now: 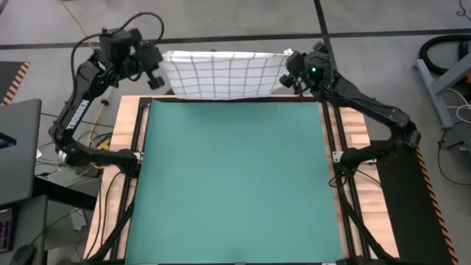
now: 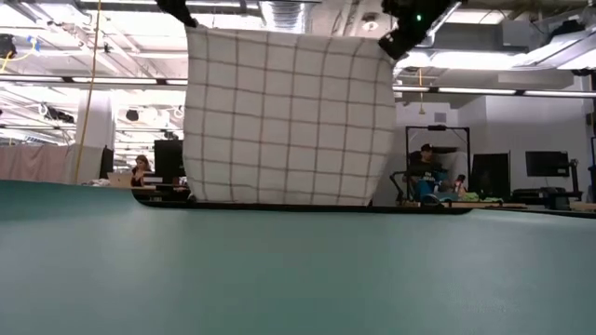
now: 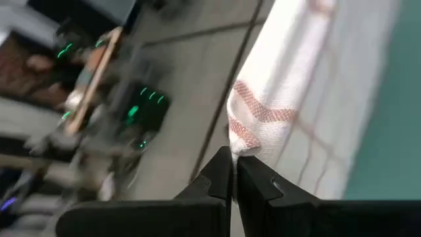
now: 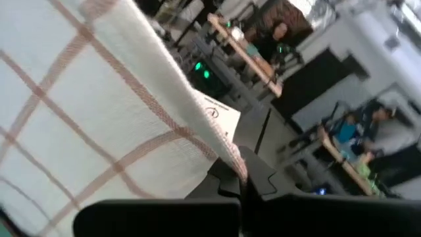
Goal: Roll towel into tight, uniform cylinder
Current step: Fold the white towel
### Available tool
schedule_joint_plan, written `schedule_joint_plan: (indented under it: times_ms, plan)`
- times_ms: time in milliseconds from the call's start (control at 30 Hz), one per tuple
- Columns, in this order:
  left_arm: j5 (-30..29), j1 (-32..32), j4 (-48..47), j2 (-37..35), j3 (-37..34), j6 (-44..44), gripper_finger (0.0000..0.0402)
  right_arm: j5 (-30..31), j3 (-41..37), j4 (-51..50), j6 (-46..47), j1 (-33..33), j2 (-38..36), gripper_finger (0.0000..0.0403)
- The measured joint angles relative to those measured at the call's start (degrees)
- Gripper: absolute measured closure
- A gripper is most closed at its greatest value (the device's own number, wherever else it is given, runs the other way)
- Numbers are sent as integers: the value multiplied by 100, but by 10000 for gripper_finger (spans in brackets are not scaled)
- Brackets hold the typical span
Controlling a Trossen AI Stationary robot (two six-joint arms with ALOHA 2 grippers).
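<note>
The white towel (image 1: 221, 73) with thin dark checks hangs spread out as a sheet above the far edge of the green mat (image 1: 235, 184). In the low view it hangs flat (image 2: 289, 116), with its lower edge near the mat's far edge. My left gripper (image 1: 160, 57) is shut on its upper left corner. My right gripper (image 1: 288, 60) is shut on its upper right corner. No roll is in view. My left gripper pinches the towel's upper left corner (image 3: 245, 146) between its two fingertips. The towel hangs below the hold, its top edge drawn toward the other gripper. My right gripper pinches the towel's upper right corner (image 4: 233, 158) between its two fingers. The towel hangs below the hold, spread flat.
The green mat lies on a wooden table (image 1: 357, 125) framed by dark rails. Beyond the far edge is the room's floor, with desks and seated people (image 2: 426, 172) far behind.
</note>
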Motion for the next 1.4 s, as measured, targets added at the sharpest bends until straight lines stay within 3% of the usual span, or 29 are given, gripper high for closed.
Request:
schedule_joint_plan:
  times_ms: [67,200,400,600,767,967,1100,1233,1400]
  plan:
    - [425,31,237,-183,-437,-82,401,40,-57,64,28,-30,-11,396]
    - [453,36,574,-545,-1469,-248,401,-9,-58,-99,92,15,-140,396]
    - [641,-290,860,-1566,-2915,-838,401,-144,-57,-1829,1436,629,-746,396]
    - [644,-1129,1106,-3048,-3899,-2004,401,-99,-57,-3714,3444,1899,-1271,396]
    - [1004,-1930,1111,-4224,-4452,-3346,401,341,-53,-4805,5463,3512,-1363,396]
    - [1277,-2647,1125,-5431,-5337,-4359,401,1747,-192,-5944,8065,5901,-913,396]
    - [1450,-2877,1407,-6019,-5933,-4930,401,2365,-540,-6055,9538,7000,-457,396]
    - [1786,-2972,1950,-6263,-6347,-5171,401,2669,-734,-6094,10572,7537,130,396]
    - [1655,-3002,2752,-5814,-6438,-4382,401,2797,-765,-6337,11324,7582,716,396]
